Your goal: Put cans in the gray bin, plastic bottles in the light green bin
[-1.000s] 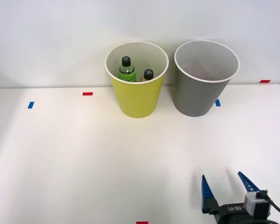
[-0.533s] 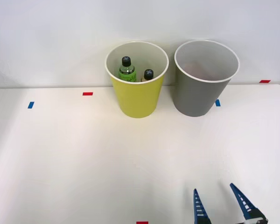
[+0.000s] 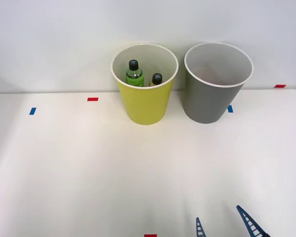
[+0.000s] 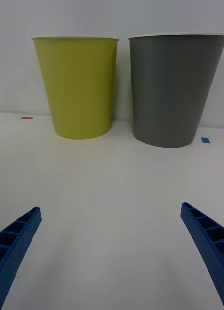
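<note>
Both plastic bottles (image 3: 134,71) stand inside the light green bin (image 3: 145,104); the gray bin (image 3: 207,101) is just beside it at 3 o'clock. Right gripper (image 3: 224,226) hovers at 5 o'clock above the table (image 3: 64,168), fingers spread wide, holding nothing. No can visible on the table. Judgement: sorting looks complete; next move, if any, needs a can located first.
</note>
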Motion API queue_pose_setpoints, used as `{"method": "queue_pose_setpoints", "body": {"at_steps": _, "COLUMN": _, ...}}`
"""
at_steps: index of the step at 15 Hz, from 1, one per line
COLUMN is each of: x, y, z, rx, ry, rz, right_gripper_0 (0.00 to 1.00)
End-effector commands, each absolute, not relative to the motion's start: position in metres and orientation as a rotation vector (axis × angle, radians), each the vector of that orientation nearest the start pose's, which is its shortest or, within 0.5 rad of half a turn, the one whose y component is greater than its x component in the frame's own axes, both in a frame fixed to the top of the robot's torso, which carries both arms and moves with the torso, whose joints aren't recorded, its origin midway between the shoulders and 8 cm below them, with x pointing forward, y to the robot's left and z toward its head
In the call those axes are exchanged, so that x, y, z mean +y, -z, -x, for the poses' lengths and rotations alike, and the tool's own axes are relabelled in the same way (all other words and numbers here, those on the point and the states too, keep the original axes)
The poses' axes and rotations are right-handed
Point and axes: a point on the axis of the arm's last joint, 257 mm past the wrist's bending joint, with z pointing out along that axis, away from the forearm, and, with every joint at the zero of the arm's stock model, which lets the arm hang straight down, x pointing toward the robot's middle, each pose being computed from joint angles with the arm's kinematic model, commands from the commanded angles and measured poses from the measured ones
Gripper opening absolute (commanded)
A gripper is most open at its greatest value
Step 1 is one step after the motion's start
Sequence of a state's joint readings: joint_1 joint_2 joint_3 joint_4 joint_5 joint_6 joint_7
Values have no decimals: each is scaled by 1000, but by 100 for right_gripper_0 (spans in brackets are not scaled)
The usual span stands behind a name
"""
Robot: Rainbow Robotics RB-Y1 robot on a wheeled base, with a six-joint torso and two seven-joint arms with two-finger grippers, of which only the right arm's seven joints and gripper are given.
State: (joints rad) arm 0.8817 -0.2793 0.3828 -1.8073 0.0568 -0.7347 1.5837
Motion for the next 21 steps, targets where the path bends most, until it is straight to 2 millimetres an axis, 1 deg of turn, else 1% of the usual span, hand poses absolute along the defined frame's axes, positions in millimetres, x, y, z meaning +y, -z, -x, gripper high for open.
{"method": "queue_pose_setpoints", "body": {"at_steps": 1, "x": -165, "y": 281, "z": -226, "rx": 1499, "ry": -111, "rz": 179, "right_gripper_0": 100}}
{"method": "queue_pose_setpoints", "body": {"at_steps": 3, "x": -167, "y": 279, "z": -223, "rx": 1498, "ry": -102, "rz": 130, "right_gripper_0": 100}}
{"method": "queue_pose_setpoints", "body": {"at_steps": 5, "x": -175, "y": 278, "z": -224, "rx": 1500, "ry": -69, "rz": 68, "right_gripper_0": 100}}
{"method": "queue_pose_setpoints", "body": {"at_steps": 9, "x": -190, "y": 283, "z": -223, "rx": 1519, "ry": -5, "rz": 44, "right_gripper_0": 100}}
{"method": "queue_pose_setpoints", "body": {"at_steps": 12, "x": -192, "y": 285, "z": -219, "rx": 1529, "ry": -5, "rz": 40, "right_gripper_0": 100}}
{"method": "queue_pose_setpoints", "body": {"at_steps": 21, "x": -192, "y": 284, "z": -220, "rx": 1527, "ry": -2, "rz": 43, "right_gripper_0": 100}}
